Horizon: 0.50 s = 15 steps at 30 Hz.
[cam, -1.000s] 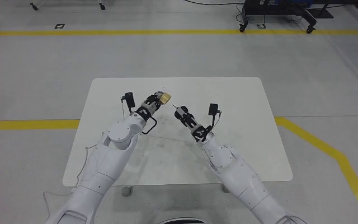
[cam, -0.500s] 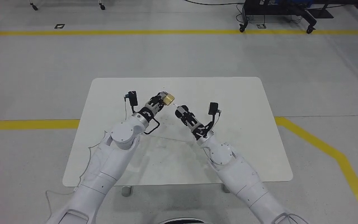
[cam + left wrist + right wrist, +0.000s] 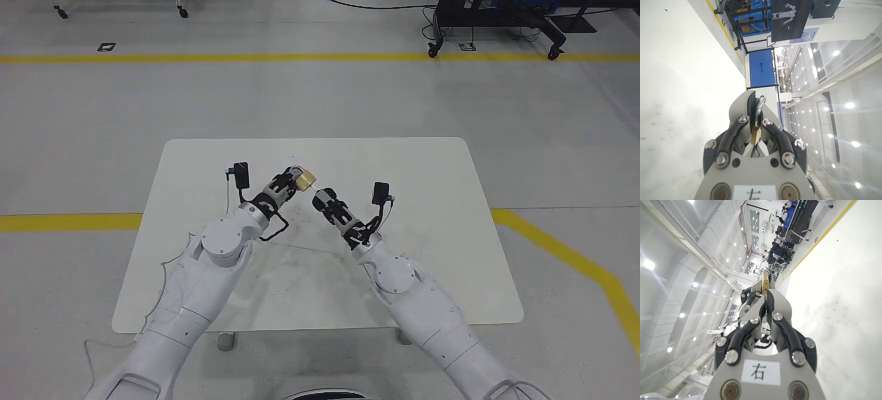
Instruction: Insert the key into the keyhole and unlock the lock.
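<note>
A small brass padlock with a silver shackle is held above the middle of the white table. My left gripper is shut on it, its silver shackle between the pads. Just to its right, my right gripper is shut on a thin key. In the right wrist view the key's tip meets the underside of the padlock, which my left gripper holds beyond it. How deep the key sits in the keyhole cannot be made out.
Both arms meet over the table's far half, with bare tabletop all around them. Yellow floor lines run past the table, and wheeled stands are far behind it.
My left gripper has carried the padlock to the right, toward the key, closing the gap. The right gripper has stayed almost in place.
</note>
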### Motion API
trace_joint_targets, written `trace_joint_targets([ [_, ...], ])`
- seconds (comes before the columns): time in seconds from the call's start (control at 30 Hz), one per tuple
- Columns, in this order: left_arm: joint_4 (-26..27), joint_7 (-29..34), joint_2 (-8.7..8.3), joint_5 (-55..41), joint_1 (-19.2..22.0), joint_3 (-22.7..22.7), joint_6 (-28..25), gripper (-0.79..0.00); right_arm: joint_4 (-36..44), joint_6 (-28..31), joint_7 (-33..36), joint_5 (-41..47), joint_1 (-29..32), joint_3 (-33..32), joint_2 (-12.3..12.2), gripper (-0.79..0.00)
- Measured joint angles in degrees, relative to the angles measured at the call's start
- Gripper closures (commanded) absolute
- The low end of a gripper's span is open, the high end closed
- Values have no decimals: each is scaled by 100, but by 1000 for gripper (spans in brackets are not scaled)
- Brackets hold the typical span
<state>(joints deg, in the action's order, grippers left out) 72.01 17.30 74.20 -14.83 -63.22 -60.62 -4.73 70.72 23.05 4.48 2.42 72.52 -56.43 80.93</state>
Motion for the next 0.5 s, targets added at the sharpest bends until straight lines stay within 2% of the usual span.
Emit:
trace_joint_targets([
  [0.5, 40, 71, 35, 213, -36, -32, -9, 0, -34, -86, 183, -9, -24, -40, 40, 0],
])
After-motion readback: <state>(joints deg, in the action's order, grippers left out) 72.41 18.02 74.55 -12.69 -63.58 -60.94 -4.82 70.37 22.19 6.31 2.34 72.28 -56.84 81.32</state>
